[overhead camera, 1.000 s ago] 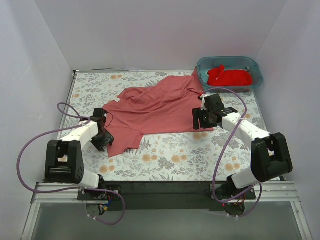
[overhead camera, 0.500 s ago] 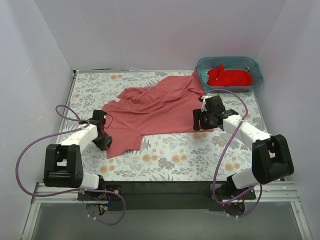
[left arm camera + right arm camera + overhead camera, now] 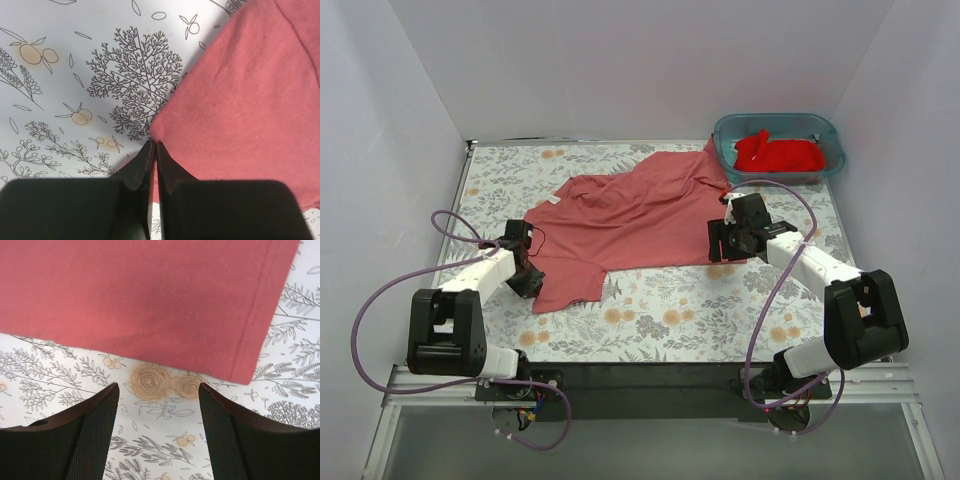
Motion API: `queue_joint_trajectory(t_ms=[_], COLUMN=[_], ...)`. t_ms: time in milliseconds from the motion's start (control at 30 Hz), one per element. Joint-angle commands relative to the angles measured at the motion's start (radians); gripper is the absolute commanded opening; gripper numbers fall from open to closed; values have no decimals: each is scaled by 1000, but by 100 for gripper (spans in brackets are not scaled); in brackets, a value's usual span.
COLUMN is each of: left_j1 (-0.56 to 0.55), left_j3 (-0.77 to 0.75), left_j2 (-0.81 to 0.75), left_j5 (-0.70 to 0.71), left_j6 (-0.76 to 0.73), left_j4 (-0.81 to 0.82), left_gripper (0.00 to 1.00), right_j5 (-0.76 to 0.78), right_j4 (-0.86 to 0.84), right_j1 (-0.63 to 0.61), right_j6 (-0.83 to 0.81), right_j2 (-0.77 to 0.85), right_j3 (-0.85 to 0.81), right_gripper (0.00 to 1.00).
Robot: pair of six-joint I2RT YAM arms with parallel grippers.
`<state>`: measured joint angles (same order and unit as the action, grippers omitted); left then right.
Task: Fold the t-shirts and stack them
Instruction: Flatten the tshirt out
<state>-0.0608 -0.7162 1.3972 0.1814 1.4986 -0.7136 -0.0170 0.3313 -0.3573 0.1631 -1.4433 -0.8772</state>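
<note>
The dusty salmon-red t-shirt [image 3: 630, 215] lies spread and rumpled across the middle of the table. My left gripper [image 3: 527, 275] is shut on the shirt's near left edge [image 3: 240, 100], and a pinch of cloth bulges at its fingertips [image 3: 154, 145]. My right gripper [image 3: 722, 246] is open and empty. It hovers low just in front of the shirt's hemmed near right corner [image 3: 245, 360], with its fingers [image 3: 95, 420] over bare tablecloth. The brighter red t-shirt [image 3: 778, 153] lies bunched inside the teal tub.
The teal plastic tub [image 3: 832, 132] stands at the back right corner, touching the salmon shirt's far end. The floral tablecloth [image 3: 660, 320] covers the table. White walls close in the left, back and right sides.
My left arm has shifted slightly towards the near side and its gripper has just closed on the shirt's edge. My right gripper has edged a little towards the shirt's corner. The shirt has hardly moved.
</note>
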Motion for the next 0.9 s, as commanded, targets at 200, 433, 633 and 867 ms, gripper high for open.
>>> queue_joint_trajectory(t_ms=[200,433,633,867], left_j1=[-5,-5,-5,-5], left_j3=[-26,-19,-3,37], left_j2=[-113,-199,-254,-311], left_j5=[-16,-57,-89,-129], left_j6=[-20,-35,-47,-51], left_j4=[-58,-46,-29,-9], left_gripper=[0,0,0,0], right_j5=[110,167,215,183], right_j4=[2,31,45,92], right_j1=[99,104,104,104], right_j6=[73,92,104,115], right_j2=[9,-77,-140,-114], right_j3=[29,-14,-42,-78], right_gripper=[70,67,62,60])
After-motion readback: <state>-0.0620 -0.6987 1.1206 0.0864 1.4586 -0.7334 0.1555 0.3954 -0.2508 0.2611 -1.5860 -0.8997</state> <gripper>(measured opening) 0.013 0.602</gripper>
